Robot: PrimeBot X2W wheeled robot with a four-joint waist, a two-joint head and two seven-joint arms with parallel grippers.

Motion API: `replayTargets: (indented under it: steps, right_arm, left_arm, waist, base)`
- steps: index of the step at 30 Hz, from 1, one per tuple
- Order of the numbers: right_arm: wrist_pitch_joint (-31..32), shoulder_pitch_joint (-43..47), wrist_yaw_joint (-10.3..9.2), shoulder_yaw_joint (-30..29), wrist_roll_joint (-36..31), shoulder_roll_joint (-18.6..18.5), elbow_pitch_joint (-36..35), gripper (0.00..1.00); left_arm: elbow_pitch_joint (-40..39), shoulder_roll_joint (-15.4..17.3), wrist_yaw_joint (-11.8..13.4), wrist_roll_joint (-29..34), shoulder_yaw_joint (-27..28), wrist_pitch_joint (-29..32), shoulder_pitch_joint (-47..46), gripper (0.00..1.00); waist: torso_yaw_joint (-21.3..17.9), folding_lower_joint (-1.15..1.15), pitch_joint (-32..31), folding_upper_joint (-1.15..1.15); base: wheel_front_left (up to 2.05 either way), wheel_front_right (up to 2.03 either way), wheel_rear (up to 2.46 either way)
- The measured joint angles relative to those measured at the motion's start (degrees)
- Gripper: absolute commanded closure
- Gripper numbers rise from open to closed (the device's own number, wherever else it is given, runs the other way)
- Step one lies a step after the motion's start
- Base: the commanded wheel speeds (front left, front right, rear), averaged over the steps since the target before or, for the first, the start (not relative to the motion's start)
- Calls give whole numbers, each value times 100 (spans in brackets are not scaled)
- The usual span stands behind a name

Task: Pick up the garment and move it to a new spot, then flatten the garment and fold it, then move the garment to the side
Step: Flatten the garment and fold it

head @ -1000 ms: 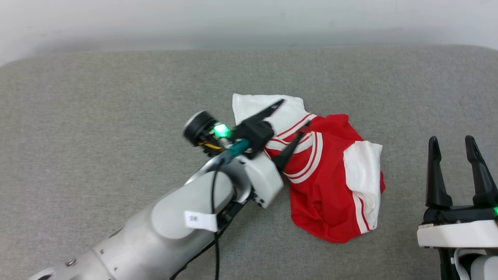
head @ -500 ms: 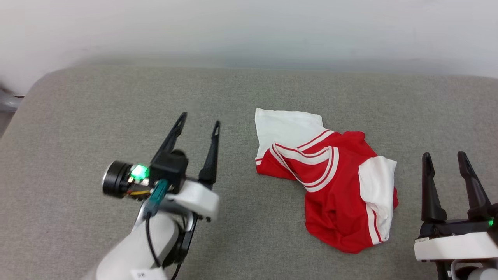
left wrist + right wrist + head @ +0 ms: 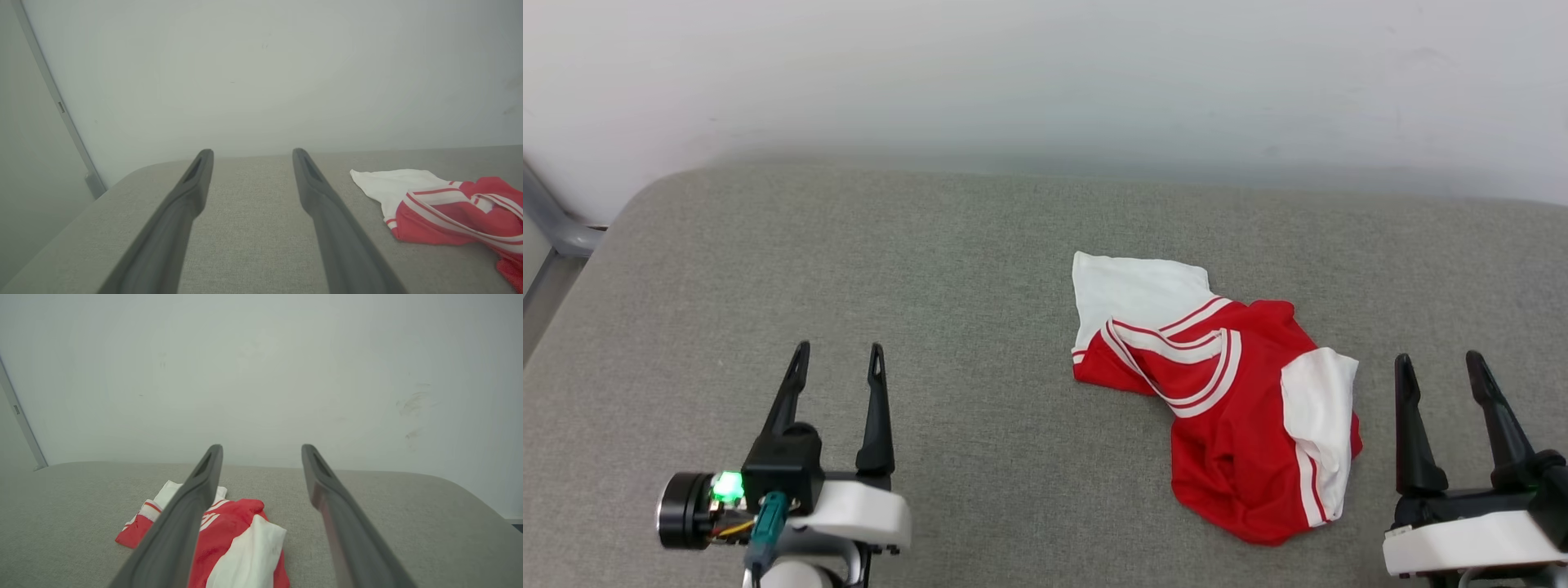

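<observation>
The garment (image 3: 1225, 400) lies crumpled on the grey padded surface (image 3: 980, 278), right of centre: red cloth with white sleeves and red-and-white stripe trim. Its letters and number are hidden in the folds. My left gripper (image 3: 837, 358) stands open at the lower left, well to the left of the garment, with nothing between its fingers. My right gripper (image 3: 1437, 367) is open at the lower right, just right of the garment and apart from it. The left wrist view has the garment (image 3: 441, 204) at right; the right wrist view has the garment (image 3: 233, 539) low and left of my open gripper (image 3: 261, 451).
A white wall (image 3: 1045, 73) rises behind the surface's far edge. A grey metal post (image 3: 551, 220) stands at the far left corner, past the rounded left edge. Bare grey surface lies left of and beyond the garment.
My left arm has drawn back from over the garment to the lower left, empty and open. The head view has tilted up, so the garment sits lower in frame. The garment lies where it was left.
</observation>
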Motion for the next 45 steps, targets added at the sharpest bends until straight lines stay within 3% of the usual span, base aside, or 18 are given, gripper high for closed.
replayTargets:
  steps: [19, 45]
  right_arm:
    - [0, 315, 0, 107, -99, 0, 285, 0]
    - [0, 317, 0, 38, -180, -1, 303, 0]
  left_arm:
    - [144, -755, -926, 968, 977, 0, 955, 0]
    - [319, -1194, -1446, 1412, 1559, 0, 1078, 0]
  waist:
    - [-31, 0, -244, 0]
    - [-30, 0, -297, 0]
  base:
    - [0, 0, 0]
    - [0, 0, 0]
